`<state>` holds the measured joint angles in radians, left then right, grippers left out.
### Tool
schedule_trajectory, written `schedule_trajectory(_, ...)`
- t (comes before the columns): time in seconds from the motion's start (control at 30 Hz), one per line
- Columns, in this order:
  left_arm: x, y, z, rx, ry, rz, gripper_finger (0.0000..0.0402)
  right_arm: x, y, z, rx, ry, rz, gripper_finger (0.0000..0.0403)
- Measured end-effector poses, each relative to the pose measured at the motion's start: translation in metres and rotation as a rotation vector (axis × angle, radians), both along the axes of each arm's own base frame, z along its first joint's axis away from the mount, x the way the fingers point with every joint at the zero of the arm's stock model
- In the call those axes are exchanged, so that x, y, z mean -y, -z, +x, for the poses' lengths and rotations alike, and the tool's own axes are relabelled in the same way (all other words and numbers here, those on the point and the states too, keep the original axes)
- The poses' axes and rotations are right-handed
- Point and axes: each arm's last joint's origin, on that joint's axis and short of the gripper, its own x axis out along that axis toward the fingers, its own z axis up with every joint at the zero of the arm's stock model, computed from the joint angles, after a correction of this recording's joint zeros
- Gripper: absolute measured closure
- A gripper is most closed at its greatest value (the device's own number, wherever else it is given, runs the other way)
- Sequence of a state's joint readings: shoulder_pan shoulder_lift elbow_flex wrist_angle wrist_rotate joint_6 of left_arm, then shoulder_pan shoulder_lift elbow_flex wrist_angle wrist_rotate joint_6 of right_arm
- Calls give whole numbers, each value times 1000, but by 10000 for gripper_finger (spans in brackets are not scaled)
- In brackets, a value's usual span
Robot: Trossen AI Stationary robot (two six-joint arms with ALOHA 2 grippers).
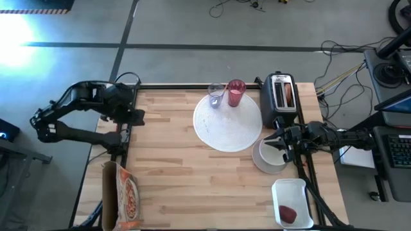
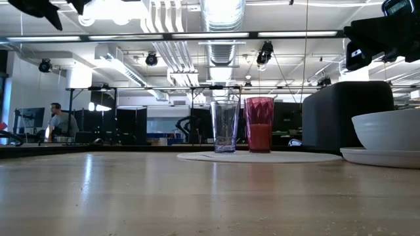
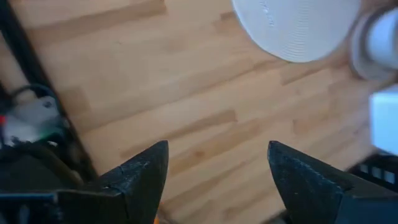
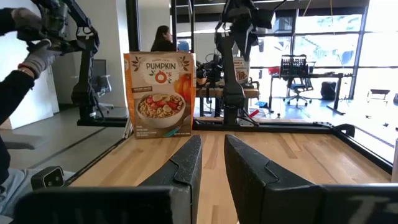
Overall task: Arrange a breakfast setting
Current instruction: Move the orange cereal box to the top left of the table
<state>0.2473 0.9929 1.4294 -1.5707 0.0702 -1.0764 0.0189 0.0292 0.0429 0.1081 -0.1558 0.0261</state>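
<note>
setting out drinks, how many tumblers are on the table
2, both upright at the far edge of the large white placemat: a clear tumbler and a pink tumbler right beside it, nearer the toaster.
</note>
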Motion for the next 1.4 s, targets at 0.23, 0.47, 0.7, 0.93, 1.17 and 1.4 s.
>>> schedule_trajectory(0.23,12,-1,10,-12,-5,-71,139,0,0,0,0,0,0,344)
schedule_trajectory(0.47,35,6,30,-89,76,-133,138,0,0,0,0,0,0,344)
schedule_trajectory(0.7,59,-16,43,-49,129,-148,138,0,0,0,0,0,0,344)
schedule_trajectory(0.93,87,-26,58,-57,154,-173,138,0,0,0,0,0,0,344)
schedule_trajectory(1.17,114,-27,61,-100,138,-242,138,0,0,0,0,0,0,344)
schedule_trajectory(1.4,135,-35,52,-121,114,-326,138,0,0,0,0,0,0,344)
